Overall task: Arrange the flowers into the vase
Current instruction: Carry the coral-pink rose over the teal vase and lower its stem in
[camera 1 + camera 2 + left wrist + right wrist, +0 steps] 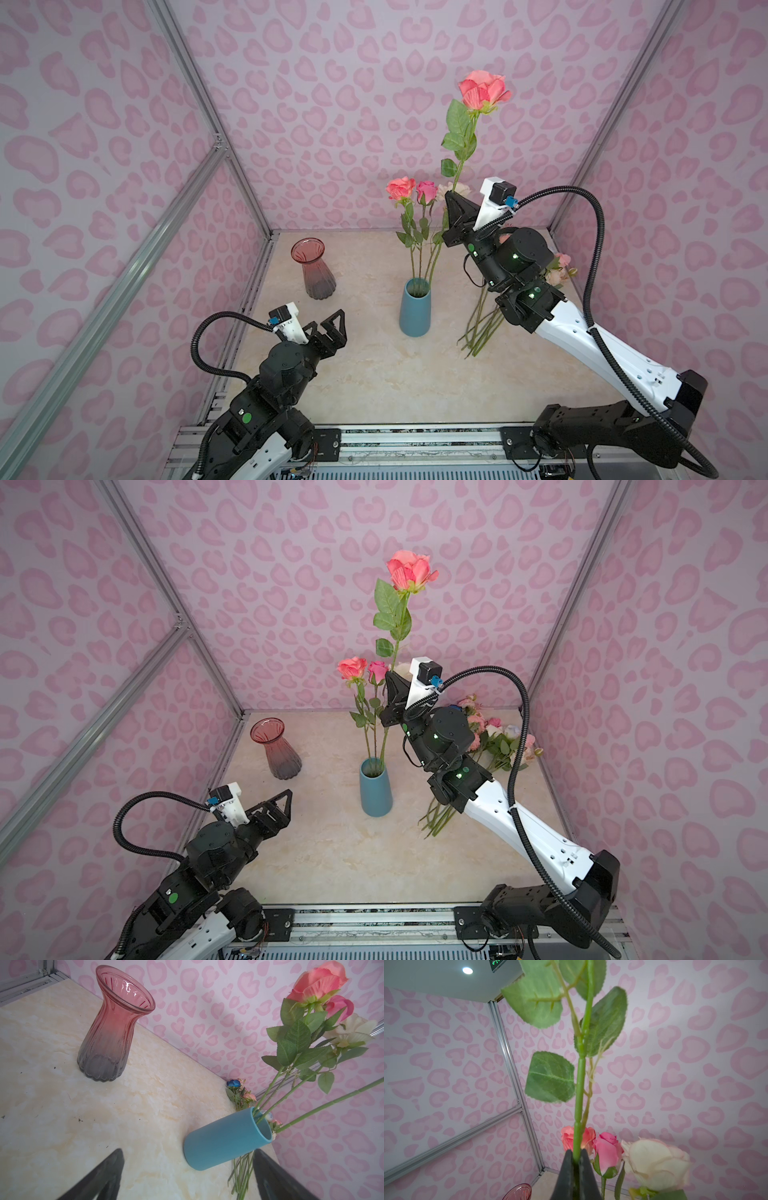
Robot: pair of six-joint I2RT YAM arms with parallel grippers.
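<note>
Nearest the camera head, the left tool (326, 322) is held well above the front-left part of the surface (374, 374). Its jaws are spread wide, nothing is gripped between them, and it is aimed toward the blue vase (414, 316).

The blue vase is set upright near the middle of the surface. Three flowers are stood in it: a coral rose (401, 188), a pink rose (427, 190) and a cream bloom (654, 1163).

Just right of the vase, the loose flowers (494, 737) are laid on the surface. Their green stems are turned toward the front and their blooms toward the back right corner, and they are partly hidden by the right arm (582, 328). A deep blue bloom (233, 1083) can be made out among them.

Farther back on the left, well apart from the blue vase, a red glass vase (313, 270) is stood upright.

Above and slightly right of the blue vase, the right tool (453, 199) is pointed upward and clamped on the green stem of a tall rose (482, 89). That rose's coral bloom is carried highest of all, against the back wall (332, 104). Whether the lower end of its stem is inside the vase cannot be told.
</note>
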